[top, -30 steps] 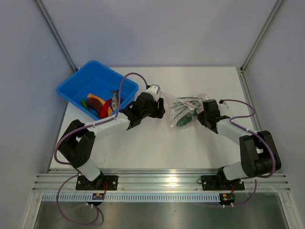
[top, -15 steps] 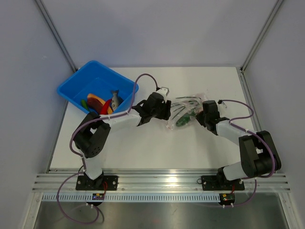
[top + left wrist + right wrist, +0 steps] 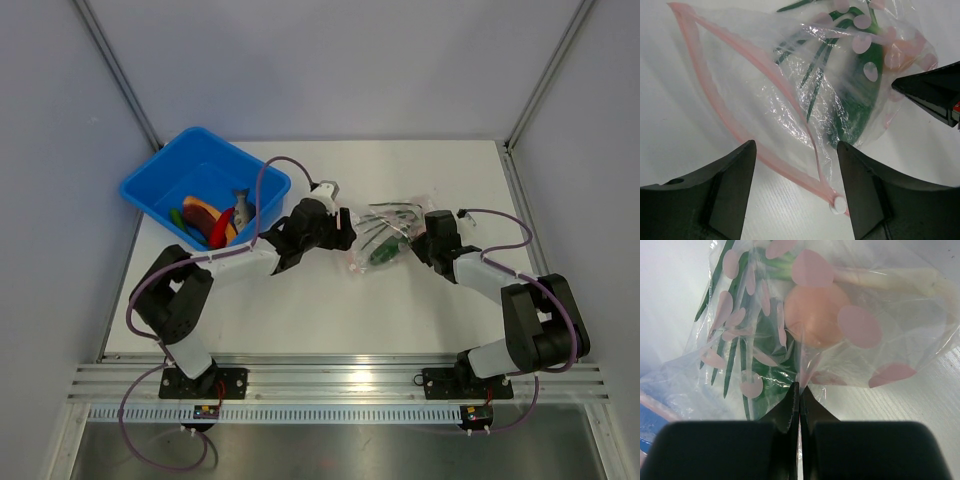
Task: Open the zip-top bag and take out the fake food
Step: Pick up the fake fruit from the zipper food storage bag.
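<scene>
Though stuffed with toys, probably weighs little: clear crinkly plastic zip-top bag (image 3: 385, 235), flat on white table (image 3: 330, 310), between both arms, right of blue plastic bin (image 3: 150, 190).

Likely soft, floppy, slippery (might rip if yanked).

Pink zip strip (image 3: 740, 130): looks parted, mouth open.

Left gripper (image 3: 794, 150): spread wide, straddling strip, holding nothing.

Right gripper (image 3: 800, 390): pinched tight on thin film at far end.

Inside: green leafy toy vegetable (image 3: 855, 105), pinkish-orange egg-like ball (image 3: 815, 312).

Best hold: hard toy through mouth, not loose film.
</scene>
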Controlling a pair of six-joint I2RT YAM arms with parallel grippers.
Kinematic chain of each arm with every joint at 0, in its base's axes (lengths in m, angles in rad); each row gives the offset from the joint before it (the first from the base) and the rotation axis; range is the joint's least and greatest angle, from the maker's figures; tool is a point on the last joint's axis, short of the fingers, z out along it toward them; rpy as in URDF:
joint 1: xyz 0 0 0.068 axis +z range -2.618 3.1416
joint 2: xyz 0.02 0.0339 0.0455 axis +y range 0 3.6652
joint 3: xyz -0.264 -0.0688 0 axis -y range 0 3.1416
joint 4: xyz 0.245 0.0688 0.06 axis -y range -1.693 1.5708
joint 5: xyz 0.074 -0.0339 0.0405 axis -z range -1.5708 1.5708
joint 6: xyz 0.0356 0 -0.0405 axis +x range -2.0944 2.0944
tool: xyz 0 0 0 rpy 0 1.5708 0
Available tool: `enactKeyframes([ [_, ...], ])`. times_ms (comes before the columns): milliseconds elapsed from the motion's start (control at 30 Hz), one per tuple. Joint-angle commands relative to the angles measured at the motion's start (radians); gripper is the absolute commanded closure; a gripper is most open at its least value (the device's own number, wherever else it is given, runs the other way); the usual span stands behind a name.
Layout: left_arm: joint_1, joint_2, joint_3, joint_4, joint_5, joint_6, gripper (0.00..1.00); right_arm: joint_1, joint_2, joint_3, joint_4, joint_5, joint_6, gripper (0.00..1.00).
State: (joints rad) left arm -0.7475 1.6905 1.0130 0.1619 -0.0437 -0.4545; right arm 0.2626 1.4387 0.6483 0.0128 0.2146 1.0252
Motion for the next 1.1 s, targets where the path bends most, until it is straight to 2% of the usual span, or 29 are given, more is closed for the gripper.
enactKeyframes([
  [0, 0.005, -0.003, 0.006, 0.094, 0.038, -0.038, 0.3, 0.012, -0.018, 0.01, 0.035, -0.001, -0.016, 1.0],
  [233, 0.005, 0.04, 0.022, 0.114, 0.074, -0.049, 0.27, 0.012, -0.006, 0.013, 0.038, -0.012, -0.016, 1.0],
  [333, 0.005, 0.075, 0.053, 0.082, 0.088, -0.052, 0.31, 0.01, -0.008, 0.013, 0.036, -0.018, -0.016, 1.0],
  [367, 0.005, 0.095, 0.064, 0.08, 0.108, -0.052, 0.41, 0.01, -0.009, 0.013, 0.038, -0.02, -0.016, 1.0],
  [467, 0.005, 0.116, 0.07, 0.085, 0.126, -0.05, 0.57, 0.01, -0.012, 0.011, 0.039, -0.018, -0.014, 1.0],
  [500, 0.007, 0.117, 0.072, 0.087, 0.128, -0.049, 0.68, 0.012, -0.012, 0.011, 0.039, -0.02, -0.014, 1.0],
  [567, 0.008, 0.107, 0.061, 0.093, 0.145, -0.047, 0.82, 0.01, -0.011, 0.011, 0.039, -0.018, -0.014, 1.0],
  [600, 0.016, 0.098, 0.053, 0.12, 0.159, -0.047, 0.94, 0.01, -0.009, 0.011, 0.039, -0.018, -0.013, 1.0],
  [633, 0.019, 0.086, 0.036, 0.142, 0.172, -0.049, 0.99, 0.01, -0.009, 0.013, 0.039, -0.02, -0.013, 1.0],
  [800, 0.04, 0.009, -0.075, 0.319, 0.258, -0.095, 1.0, 0.01, 0.02, 0.02, 0.038, -0.032, -0.008, 1.0],
  [1067, 0.083, 0.008, -0.152, 0.525, 0.416, -0.232, 1.0, 0.012, 0.017, 0.024, 0.032, -0.023, -0.008, 1.0],
])
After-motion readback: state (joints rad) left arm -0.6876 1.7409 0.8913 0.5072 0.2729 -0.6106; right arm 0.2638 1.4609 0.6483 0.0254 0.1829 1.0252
